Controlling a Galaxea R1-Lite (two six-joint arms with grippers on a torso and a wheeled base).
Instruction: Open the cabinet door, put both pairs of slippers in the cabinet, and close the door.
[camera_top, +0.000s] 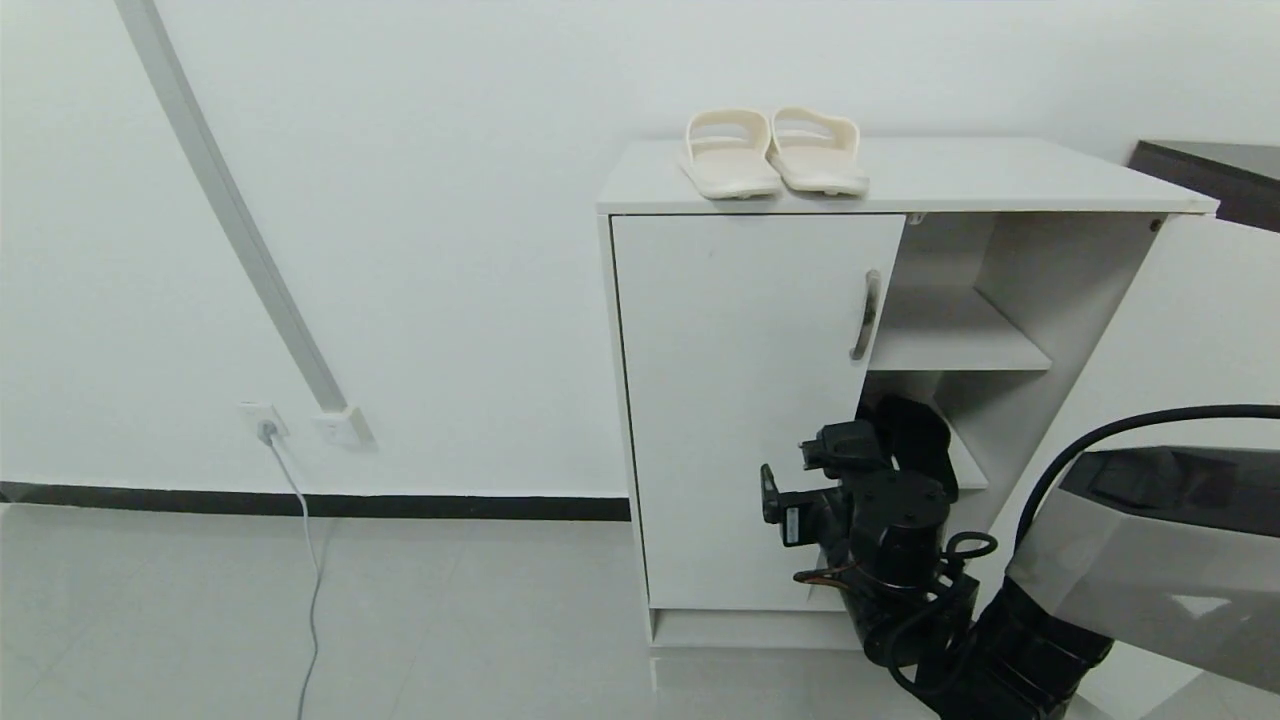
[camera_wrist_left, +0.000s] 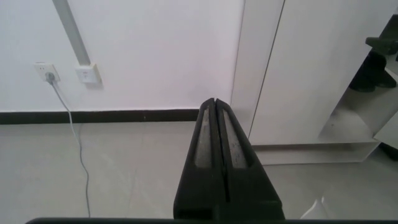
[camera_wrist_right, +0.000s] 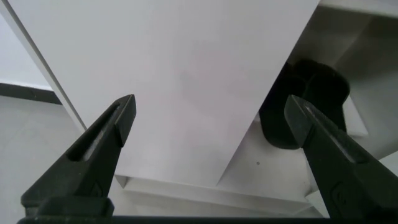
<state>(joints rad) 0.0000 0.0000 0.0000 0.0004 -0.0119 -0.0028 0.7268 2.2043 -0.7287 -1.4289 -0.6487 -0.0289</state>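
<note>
A cream pair of slippers (camera_top: 772, 152) lies on top of the white cabinet (camera_top: 1000, 175). The cabinet's right door (camera_top: 1185, 320) stands open, while its left door (camera_top: 740, 400) with a metal handle (camera_top: 866, 315) is shut. A black pair of slippers (camera_top: 915, 435) (camera_wrist_right: 308, 102) (camera_wrist_left: 376, 62) rests on the lower shelf inside. My right gripper (camera_wrist_right: 210, 106) hangs open and empty low in front of the cabinet, facing the shut door's edge and the black slippers, apart from both. Lower down and to the left of the cabinet, my left gripper (camera_wrist_left: 214, 106) is shut and holds nothing.
The upper shelf (camera_top: 960, 345) inside the cabinet is bare. A wall socket with a plugged-in cable (camera_top: 265, 430) and a slanted conduit (camera_top: 230, 210) are on the wall to the left. Open floor (camera_top: 300, 620) lies left of the cabinet. A dark tabletop (camera_top: 1215, 165) sits behind on the right.
</note>
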